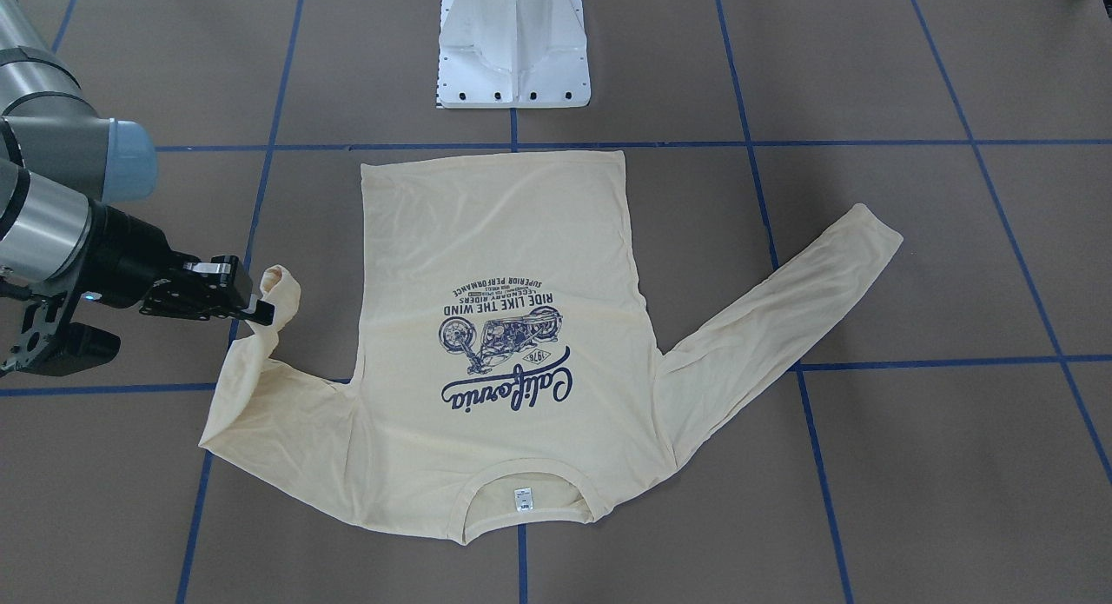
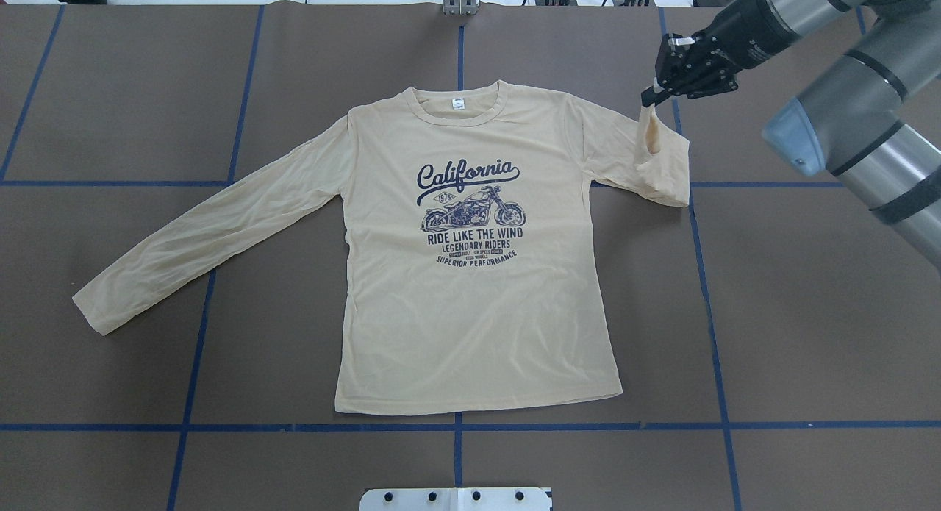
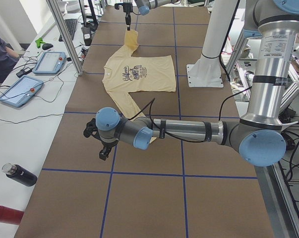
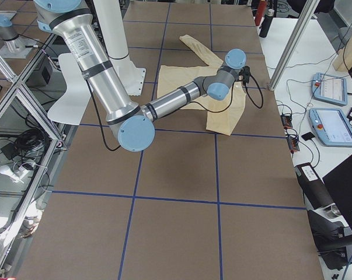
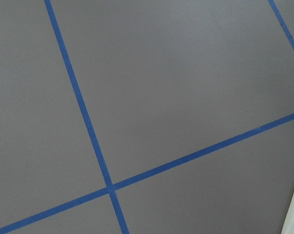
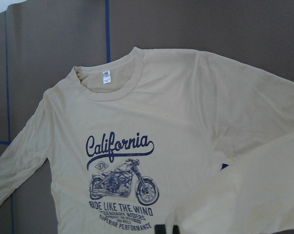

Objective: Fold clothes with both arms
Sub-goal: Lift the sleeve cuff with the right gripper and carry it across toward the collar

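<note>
**Shirt flat, one cuff pinched and lifted**

You have the T-shirt spread face up on the brown counter. Its hem lies nearest the white pedestal base and its collar lies on the side away from the base. It is thin, pale cream-yellow cloth. The navy print shows "California" in script over a motorcycle, with "RIDE LIKE THE WIND" beneath. A small white neck label sits inside the collar. The body lies smooth, with a few soft creases.

The sleeve on the base's left side lies flat, stretched out at a slant away from the body.

The other sleeve is doubled back on itself beyond the base's right side. Your right claw is pinched tight on its cuff, holding that end up off the counter.

Your left claw shows only in the side view, well above bare counter crossed by blue tape lines. It is well apart from the shirt body, seemingly near the flat sleeve's end. From that angle you cannot tell how far it is spread.
</note>
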Robot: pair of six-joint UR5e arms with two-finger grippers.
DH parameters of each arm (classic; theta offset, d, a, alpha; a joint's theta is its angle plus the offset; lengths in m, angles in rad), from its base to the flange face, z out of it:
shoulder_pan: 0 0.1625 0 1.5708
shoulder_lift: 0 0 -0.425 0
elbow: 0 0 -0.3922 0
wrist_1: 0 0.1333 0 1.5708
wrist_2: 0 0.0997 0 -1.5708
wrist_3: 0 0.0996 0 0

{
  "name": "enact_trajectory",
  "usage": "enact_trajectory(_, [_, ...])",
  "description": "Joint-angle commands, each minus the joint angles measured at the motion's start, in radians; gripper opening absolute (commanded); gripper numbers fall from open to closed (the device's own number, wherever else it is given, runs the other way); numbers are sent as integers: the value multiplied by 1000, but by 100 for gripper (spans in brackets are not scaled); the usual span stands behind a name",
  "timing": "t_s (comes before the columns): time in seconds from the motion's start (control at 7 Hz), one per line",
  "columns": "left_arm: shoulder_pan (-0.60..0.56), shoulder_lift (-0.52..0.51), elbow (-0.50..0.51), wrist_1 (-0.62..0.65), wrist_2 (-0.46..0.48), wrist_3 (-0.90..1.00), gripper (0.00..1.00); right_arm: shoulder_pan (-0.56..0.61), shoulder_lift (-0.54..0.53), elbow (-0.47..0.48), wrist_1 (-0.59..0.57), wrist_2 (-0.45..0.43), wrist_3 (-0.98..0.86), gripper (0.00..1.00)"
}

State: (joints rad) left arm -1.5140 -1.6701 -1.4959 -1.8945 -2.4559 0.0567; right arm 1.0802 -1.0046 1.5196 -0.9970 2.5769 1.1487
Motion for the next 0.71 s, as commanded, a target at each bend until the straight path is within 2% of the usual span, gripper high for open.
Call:
enact_trajectory(0.0, [0, 0, 19, 0, 0, 0, 100, -37, 213, -69, -3, -27, 20, 0])
enact_trajectory(0.29, [0, -4, 40, 0, 0, 0, 100, -220, 415, -294, -3, -307, 29, 0])
enact_trajectory(0.43, [0, -4, 42, 0, 0, -2, 100, -268, 455, -374, -2, -375, 28, 0])
enact_trajectory(0.57, [0, -4, 42, 0, 0, -2, 100, -310, 458, -409, 0, -446, 29, 0])
